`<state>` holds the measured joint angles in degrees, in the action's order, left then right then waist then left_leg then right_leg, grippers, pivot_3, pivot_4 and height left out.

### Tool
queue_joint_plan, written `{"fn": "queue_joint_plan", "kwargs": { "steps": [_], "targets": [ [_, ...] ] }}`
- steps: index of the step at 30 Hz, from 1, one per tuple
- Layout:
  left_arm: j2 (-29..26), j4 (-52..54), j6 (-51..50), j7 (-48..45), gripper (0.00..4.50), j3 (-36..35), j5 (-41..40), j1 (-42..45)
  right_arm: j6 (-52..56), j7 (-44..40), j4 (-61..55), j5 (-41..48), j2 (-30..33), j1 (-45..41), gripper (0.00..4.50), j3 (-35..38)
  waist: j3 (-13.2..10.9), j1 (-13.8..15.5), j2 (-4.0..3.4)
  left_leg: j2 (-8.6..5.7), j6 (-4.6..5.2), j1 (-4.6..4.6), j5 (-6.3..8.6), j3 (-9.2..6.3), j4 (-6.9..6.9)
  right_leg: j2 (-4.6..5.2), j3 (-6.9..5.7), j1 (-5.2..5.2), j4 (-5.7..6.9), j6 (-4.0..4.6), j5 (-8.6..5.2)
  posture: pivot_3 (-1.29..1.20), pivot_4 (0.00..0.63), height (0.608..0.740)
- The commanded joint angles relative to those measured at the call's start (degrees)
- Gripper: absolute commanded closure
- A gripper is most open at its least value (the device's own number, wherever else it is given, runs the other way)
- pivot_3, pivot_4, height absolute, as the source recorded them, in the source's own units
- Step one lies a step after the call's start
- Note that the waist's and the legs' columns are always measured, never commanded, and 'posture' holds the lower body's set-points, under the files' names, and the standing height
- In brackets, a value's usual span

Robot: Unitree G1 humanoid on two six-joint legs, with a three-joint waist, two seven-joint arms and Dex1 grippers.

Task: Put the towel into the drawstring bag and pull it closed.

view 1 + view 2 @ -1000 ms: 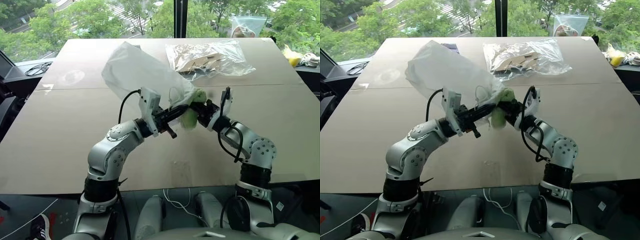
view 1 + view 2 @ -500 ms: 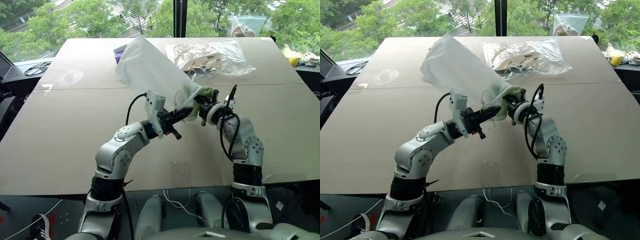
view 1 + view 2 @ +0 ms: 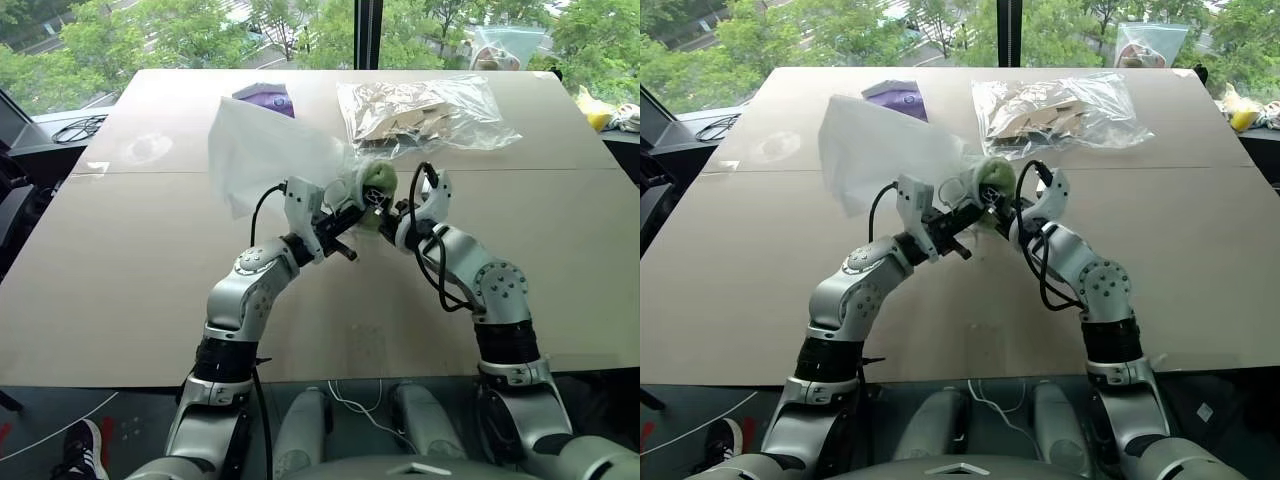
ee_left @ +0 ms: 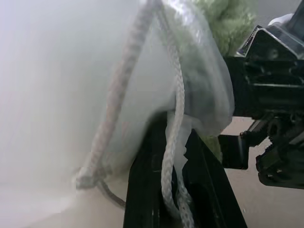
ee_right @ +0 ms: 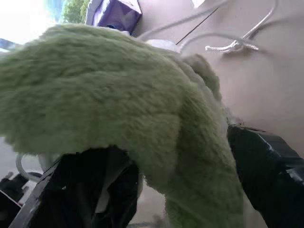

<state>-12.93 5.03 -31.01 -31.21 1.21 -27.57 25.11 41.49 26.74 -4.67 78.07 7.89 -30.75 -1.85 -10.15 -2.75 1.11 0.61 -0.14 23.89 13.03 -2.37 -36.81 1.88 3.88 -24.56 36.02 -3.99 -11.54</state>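
Observation:
The drawstring bag (image 3: 268, 150), translucent white, hangs in the air over the table and billows to the back left. My left gripper (image 3: 352, 213) is shut on the rim of its mouth and on the white cord (image 4: 176, 109). The pale green towel (image 3: 376, 184) bulges at the bag's mouth, partly behind the thin fabric. My right gripper (image 3: 387, 210) is just right of it and close to the left gripper. In the right wrist view its fingers (image 5: 266, 185) stand wide apart, open, with the towel (image 5: 118, 95) lying between and over them.
A purple tissue pack (image 3: 266, 98) lies behind the bag. A clear plastic bag with tan contents (image 3: 420, 108) lies at the back right. Bare tan table (image 3: 110, 270) spreads to the left and the front. A yellow item (image 3: 590, 116) sits at the far right edge.
My right gripper has opened around the towel and rolled. The left gripper has pushed forward and down, and the bag has dropped lower. The towel now sits at the bag's mouth.

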Motion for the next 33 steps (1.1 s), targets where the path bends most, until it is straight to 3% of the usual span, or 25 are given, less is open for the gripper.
{"fn": "queue_joint_plan", "kwargs": {
  "steps": [1, 5, 9, 15, 19, 31, 33],
  "targets": [
    [-0.34, 3.28, -0.22, -0.81, 4.50, -1.92, -2.28, -0.71, 2.90, -8.54, -3.52, -7.26, 5.98, 0.61, 0.30, -0.37, 0.00, 0.16, 0.00, 0.02, 0.00, -0.01, 0.00, 0.00, 0.01, -0.02, 0.00, 0.00, 0.00, 0.00, 0.00, 0.00, 0.150, 0.740],
    [-1.33, 6.14, -2.83, -2.84, 4.50, -2.57, -5.67, -2.36, 2.04, -23.38, -7.38, -21.18, 16.78, 0.69, 0.30, -7.27, 0.00, 0.22, 0.00, 0.04, 0.00, -0.03, 0.00, 0.04, 0.00, -0.05, 0.01, -0.01, 0.01, -0.01, -0.01, 0.00, 0.150, 0.740],
    [-2.40, 6.31, -4.61, -2.37, 4.50, -4.40, -7.32, -2.66, -7.85, -42.93, -14.08, -34.69, 26.53, 1.56, 0.30, -12.86, 0.00, 0.28, 0.00, 0.05, 0.00, -0.05, 0.00, 0.05, -0.01, -0.07, 0.03, -0.03, 0.00, -0.18, -0.11, 0.00, 0.150, 0.740],
    [-4.11, 4.85, -5.20, -2.99, 4.50, -5.34, -7.30, -1.94, -24.66, -58.93, -8.57, -56.78, 34.00, -2.65, 0.30, -17.62, -0.01, 0.34, 0.01, 0.06, 0.00, -0.06, 0.00, 0.08, -0.13, -0.08, 0.03, 0.00, 0.01, -0.24, -0.12, 0.00, 0.150, 0.740],
    [-4.18, 4.15, -5.35, -3.64, 4.50, -4.86, -7.17, -1.66, -30.39, -63.30, 2.16, -62.98, 29.95, -6.77, 0.14, -18.39, 0.00, 0.38, 0.03, 0.06, -0.01, -0.06, 0.00, 0.12, -0.29, -0.08, 0.04, 0.04, 0.02, -0.28, -0.09, 0.00, 0.150, 0.740],
    [-5.25, 5.24, -5.44, -4.87, 4.50, -4.37, -6.86, -3.27, -27.08, -70.42, 29.48, -60.21, 11.59, -17.33, 0.14, -10.36, -0.01, 0.47, 0.03, 0.04, -0.02, -0.08, -0.01, 0.06, -0.28, -0.05, 0.04, 0.05, 0.18, -0.01, 0.08, 0.00, 0.150, 0.740],
    [-5.58, 5.69, -5.17, -4.62, 4.50, -4.33, -6.52, -3.35, -25.15, -72.42, 28.14, -57.15, 9.99, -17.60, 0.92, -7.85, -0.01, 0.56, 0.03, 0.04, -0.02, -0.08, -0.01, 0.02, -0.28, -0.05, 0.00, 0.05, 0.21, -0.01, 0.08, 0.00, 0.150, 0.740]
  ]
}}
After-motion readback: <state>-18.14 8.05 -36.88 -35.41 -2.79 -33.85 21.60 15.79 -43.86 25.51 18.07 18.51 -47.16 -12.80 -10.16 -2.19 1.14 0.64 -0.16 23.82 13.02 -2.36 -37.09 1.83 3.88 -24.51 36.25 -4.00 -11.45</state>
